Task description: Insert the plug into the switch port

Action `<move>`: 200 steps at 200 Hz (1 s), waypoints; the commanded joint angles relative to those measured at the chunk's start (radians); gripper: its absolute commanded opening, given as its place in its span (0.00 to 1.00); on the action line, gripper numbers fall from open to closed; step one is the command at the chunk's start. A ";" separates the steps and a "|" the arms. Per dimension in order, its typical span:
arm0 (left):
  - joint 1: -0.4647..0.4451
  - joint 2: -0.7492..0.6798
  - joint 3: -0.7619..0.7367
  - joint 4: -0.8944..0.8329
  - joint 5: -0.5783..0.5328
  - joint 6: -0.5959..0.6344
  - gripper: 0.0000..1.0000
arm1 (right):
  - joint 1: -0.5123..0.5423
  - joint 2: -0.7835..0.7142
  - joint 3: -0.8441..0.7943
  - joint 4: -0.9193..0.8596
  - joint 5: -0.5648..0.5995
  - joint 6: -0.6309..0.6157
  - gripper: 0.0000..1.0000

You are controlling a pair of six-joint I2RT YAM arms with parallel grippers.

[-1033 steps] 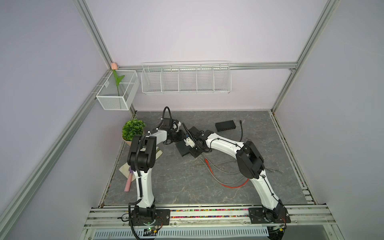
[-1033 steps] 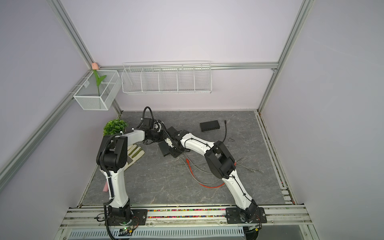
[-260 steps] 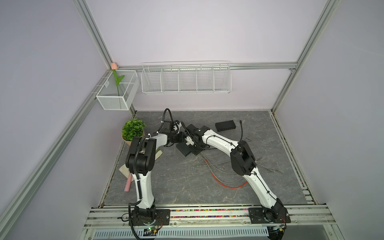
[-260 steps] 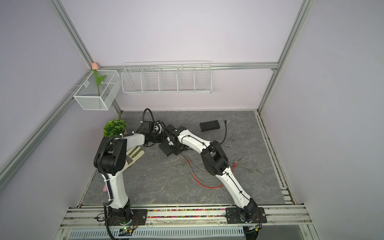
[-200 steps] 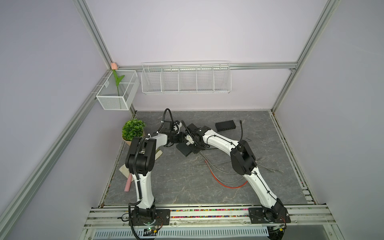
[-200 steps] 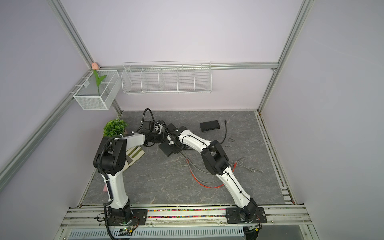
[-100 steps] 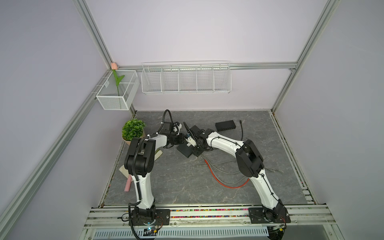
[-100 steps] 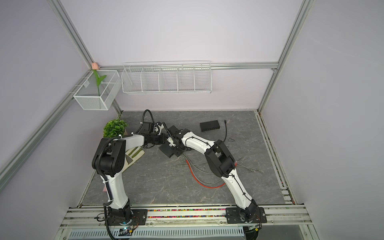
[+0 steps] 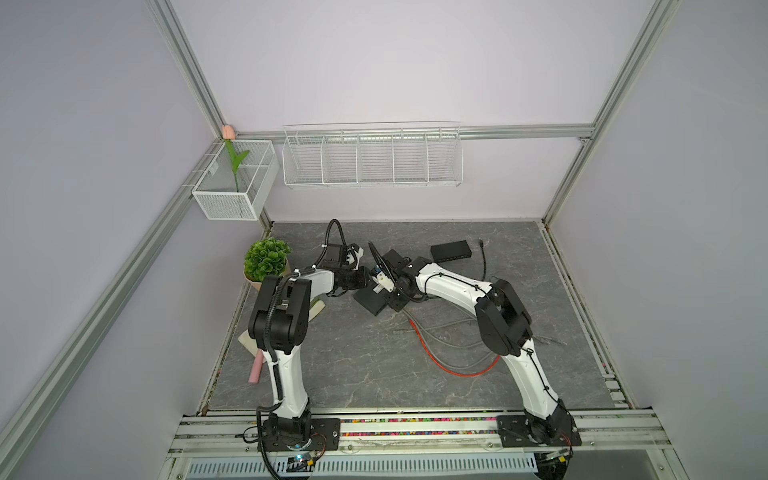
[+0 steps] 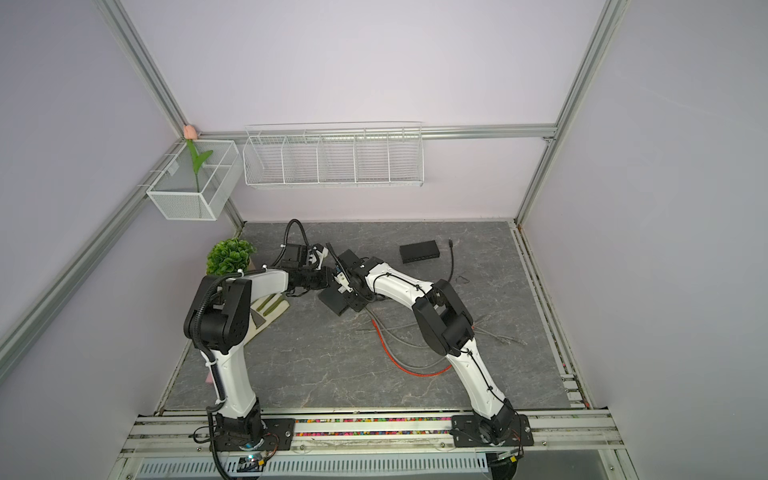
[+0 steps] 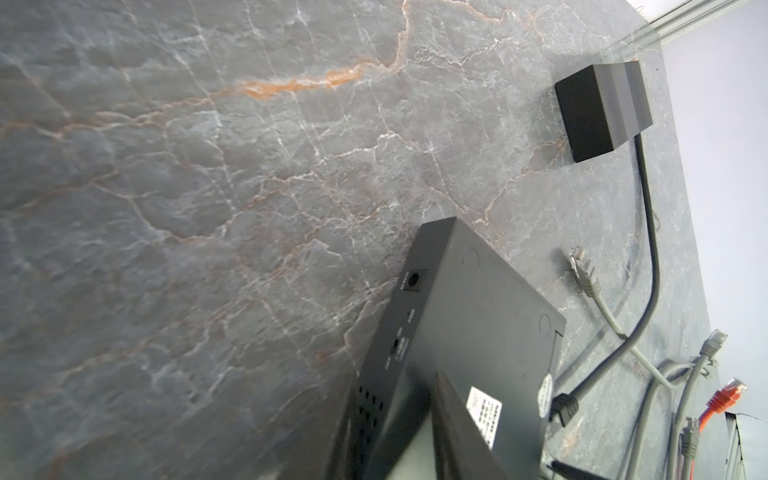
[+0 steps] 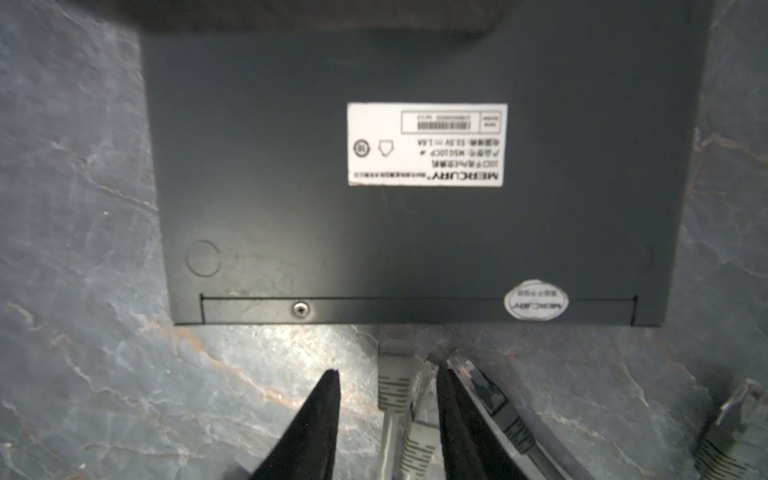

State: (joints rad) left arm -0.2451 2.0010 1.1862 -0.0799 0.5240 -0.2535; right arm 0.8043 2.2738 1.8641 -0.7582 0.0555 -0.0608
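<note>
From my remote console: a charcoal-black switch (image 12: 415,232) bearing a white, black-printed label (image 12: 427,143), a pale grey plug (image 12: 395,361) and a red cable (image 11: 723,397) on the slate-grey tabletop (image 11: 208,166), veined white and rust-orange; green potted plant (image 9: 267,257).

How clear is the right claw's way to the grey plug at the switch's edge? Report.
Probably clear: the open right claw straddles the plug at the switch. Other plugs lie close beside it and might get pinched.
</note>
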 commanded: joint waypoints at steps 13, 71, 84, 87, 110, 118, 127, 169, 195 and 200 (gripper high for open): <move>-0.003 -0.023 -0.018 -0.034 0.010 -0.006 0.32 | -0.014 -0.041 -0.037 -0.012 -0.015 -0.021 0.42; -0.003 -0.017 -0.015 -0.032 0.017 -0.005 0.32 | -0.019 -0.022 -0.033 -0.003 -0.037 -0.023 0.28; -0.003 -0.012 -0.014 -0.030 0.024 -0.006 0.32 | -0.019 -0.016 -0.023 -0.007 -0.044 -0.025 0.26; -0.003 -0.010 -0.014 -0.030 0.024 -0.006 0.32 | -0.019 -0.013 -0.019 -0.008 -0.047 -0.024 0.26; -0.006 -0.008 -0.013 -0.031 0.027 0.001 0.32 | -0.018 0.005 0.005 -0.023 -0.056 -0.026 0.23; -0.008 -0.008 -0.013 -0.033 0.028 0.001 0.32 | -0.019 0.008 0.007 -0.022 -0.056 -0.026 0.21; -0.011 -0.008 -0.011 -0.036 0.030 0.005 0.32 | -0.019 0.010 0.009 -0.020 -0.051 -0.025 0.20; -0.034 0.012 0.016 -0.074 0.017 0.032 0.32 | -0.016 0.025 0.039 -0.037 -0.047 -0.029 0.18; -0.031 0.013 0.016 -0.075 0.004 0.030 0.32 | -0.015 0.027 0.029 -0.038 -0.030 -0.031 0.31; -0.030 0.011 0.015 -0.076 0.004 0.028 0.32 | -0.014 0.024 0.025 -0.038 -0.025 -0.033 0.32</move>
State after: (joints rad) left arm -0.2653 2.0006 1.1908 -0.0975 0.5251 -0.2481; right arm 0.7914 2.2818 1.8854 -0.7761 0.0219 -0.0765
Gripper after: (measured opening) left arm 0.320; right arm 0.295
